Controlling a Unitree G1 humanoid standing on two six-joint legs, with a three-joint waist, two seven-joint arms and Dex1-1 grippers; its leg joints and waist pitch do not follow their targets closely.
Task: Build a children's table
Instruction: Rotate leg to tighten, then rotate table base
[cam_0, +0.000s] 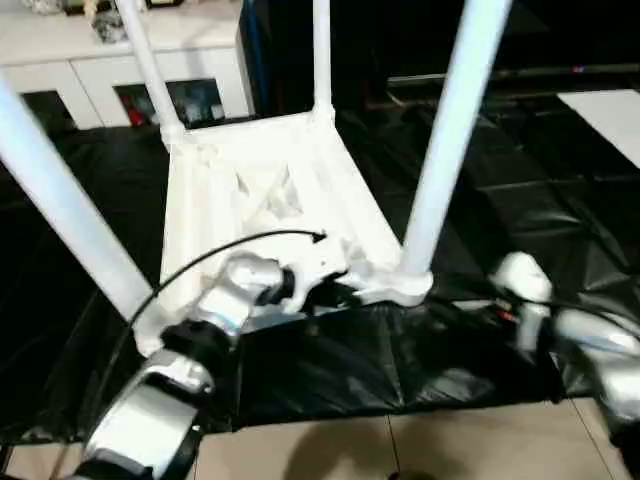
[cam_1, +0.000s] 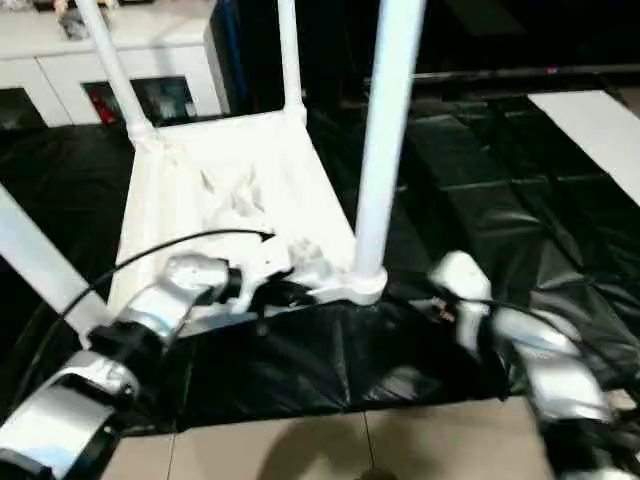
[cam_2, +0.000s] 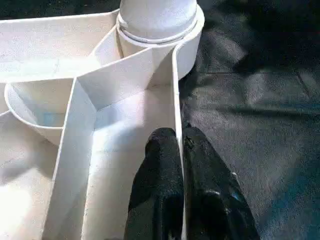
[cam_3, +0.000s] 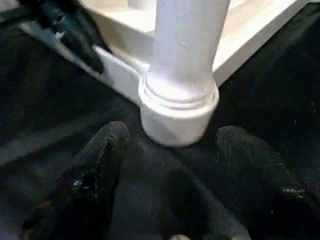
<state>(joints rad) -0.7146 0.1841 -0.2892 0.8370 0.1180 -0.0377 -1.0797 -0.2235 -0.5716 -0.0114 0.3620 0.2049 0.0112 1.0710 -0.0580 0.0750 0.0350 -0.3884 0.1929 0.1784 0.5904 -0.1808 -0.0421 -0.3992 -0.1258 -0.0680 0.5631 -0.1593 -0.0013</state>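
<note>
Left wrist view: the left claw (cam_2: 181, 145) pinches the thin side wall of the white tabletop (cam_0: 265, 190), one finger inside, one outside. Just ahead of it a leg (cam_2: 157, 17) sits in the rounded corner socket (cam_2: 187, 47). The right claw (cam_3: 172, 135) is spread open, a finger either side of that same socket without touching. The tabletop lies ribbed underside up on black sheeting (cam_0: 520, 220) on the floor, its four tubular legs standing upward.
</note>
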